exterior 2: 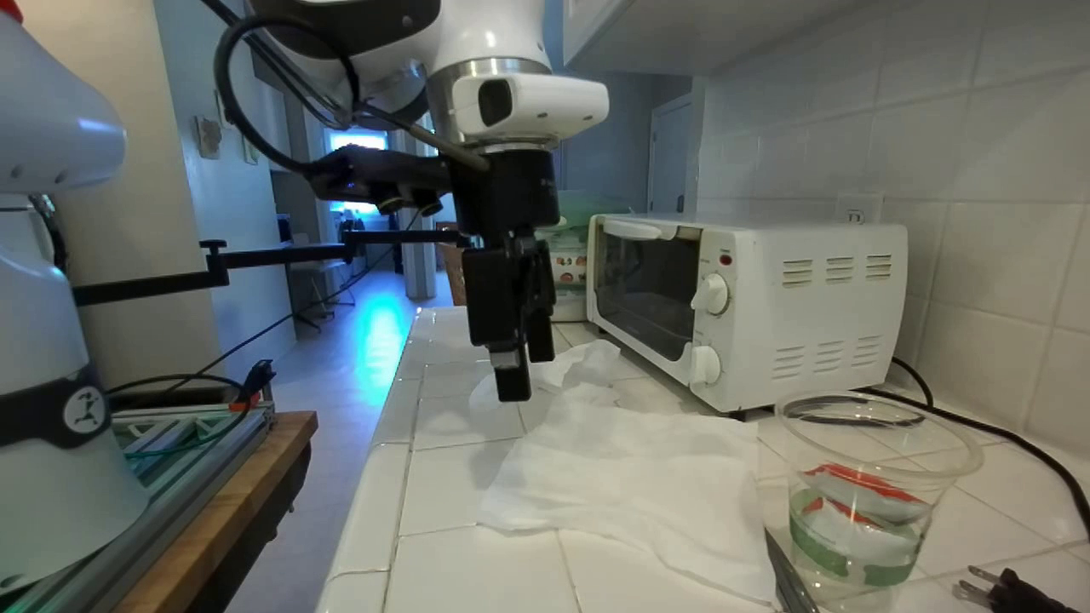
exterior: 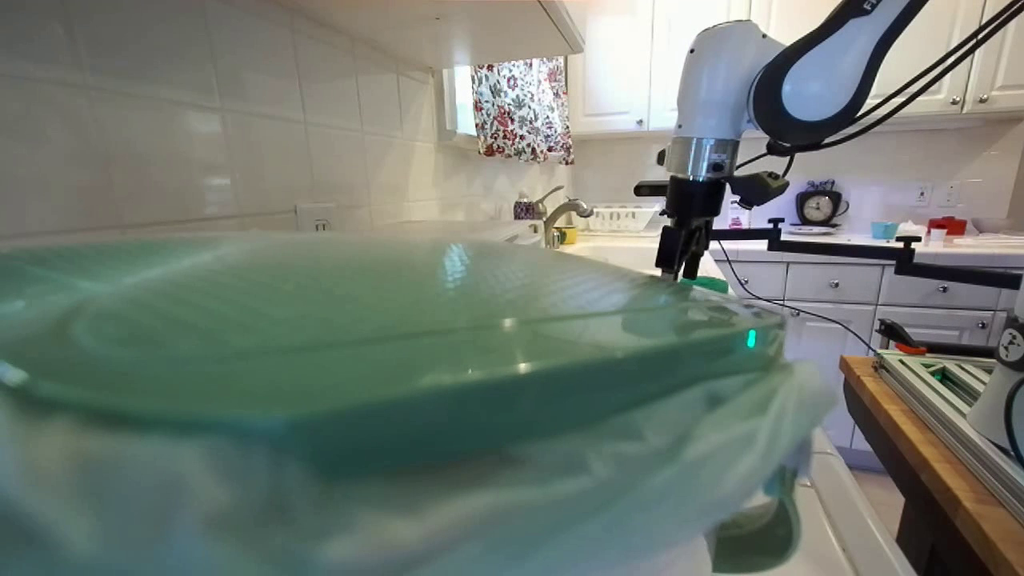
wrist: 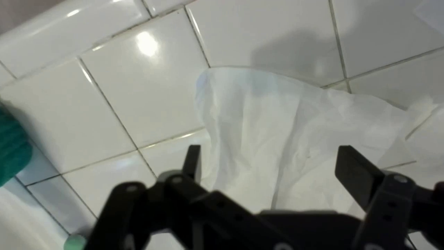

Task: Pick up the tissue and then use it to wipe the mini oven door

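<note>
A thin white tissue lies spread and wrinkled on the white tiled counter, in front of the mini oven. A crumpled white part lies behind it. The white mini oven's dark glass door is shut and faces the counter's front edge. My gripper hangs fingers down above the counter, over the tissue and left of the oven. In the wrist view my gripper is open and empty, with the tissue below and between its fingers. It also shows in an exterior view, where a green lid hides the oven and tissue.
A clear plastic cup with red-and-white packets stands at the oven's near corner. A dark utensil and a power plug lie near it. A large green lid fills an exterior view. A teal ridged object lies at the wrist view's left.
</note>
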`<state>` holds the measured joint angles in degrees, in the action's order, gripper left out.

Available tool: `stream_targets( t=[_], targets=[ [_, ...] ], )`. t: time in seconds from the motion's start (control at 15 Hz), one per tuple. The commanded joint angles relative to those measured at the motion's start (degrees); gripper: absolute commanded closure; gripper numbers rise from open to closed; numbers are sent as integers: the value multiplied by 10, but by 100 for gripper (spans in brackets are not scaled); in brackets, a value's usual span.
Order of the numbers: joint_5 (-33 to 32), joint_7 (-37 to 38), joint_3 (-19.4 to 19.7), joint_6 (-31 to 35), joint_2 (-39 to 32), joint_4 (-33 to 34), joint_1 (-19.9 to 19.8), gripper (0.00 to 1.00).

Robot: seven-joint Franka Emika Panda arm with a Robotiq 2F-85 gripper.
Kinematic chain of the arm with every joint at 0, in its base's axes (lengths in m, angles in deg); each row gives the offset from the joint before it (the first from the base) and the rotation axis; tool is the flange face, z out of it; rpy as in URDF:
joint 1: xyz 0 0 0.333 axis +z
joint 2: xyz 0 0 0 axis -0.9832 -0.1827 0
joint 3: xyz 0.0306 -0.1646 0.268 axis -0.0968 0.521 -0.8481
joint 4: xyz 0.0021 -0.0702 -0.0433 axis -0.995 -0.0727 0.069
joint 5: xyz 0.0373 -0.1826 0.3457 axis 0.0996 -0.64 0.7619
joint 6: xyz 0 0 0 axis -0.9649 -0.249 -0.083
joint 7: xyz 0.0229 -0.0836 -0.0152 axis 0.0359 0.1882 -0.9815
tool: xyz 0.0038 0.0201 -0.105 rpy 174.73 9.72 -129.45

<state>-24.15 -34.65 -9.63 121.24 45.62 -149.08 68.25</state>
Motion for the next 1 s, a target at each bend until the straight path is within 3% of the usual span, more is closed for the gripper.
stream_targets(
  t=[0.0,0.27,0.33,0.93],
  targets=[
    [-1,0,5,-2,3,1,5,0],
    [9,-8,10,0,-3,5,8,0],
    [-3,9,8,29,-26,14,-2,0],
    [60,-43,38,124,-168,76,34,0]
  ],
)
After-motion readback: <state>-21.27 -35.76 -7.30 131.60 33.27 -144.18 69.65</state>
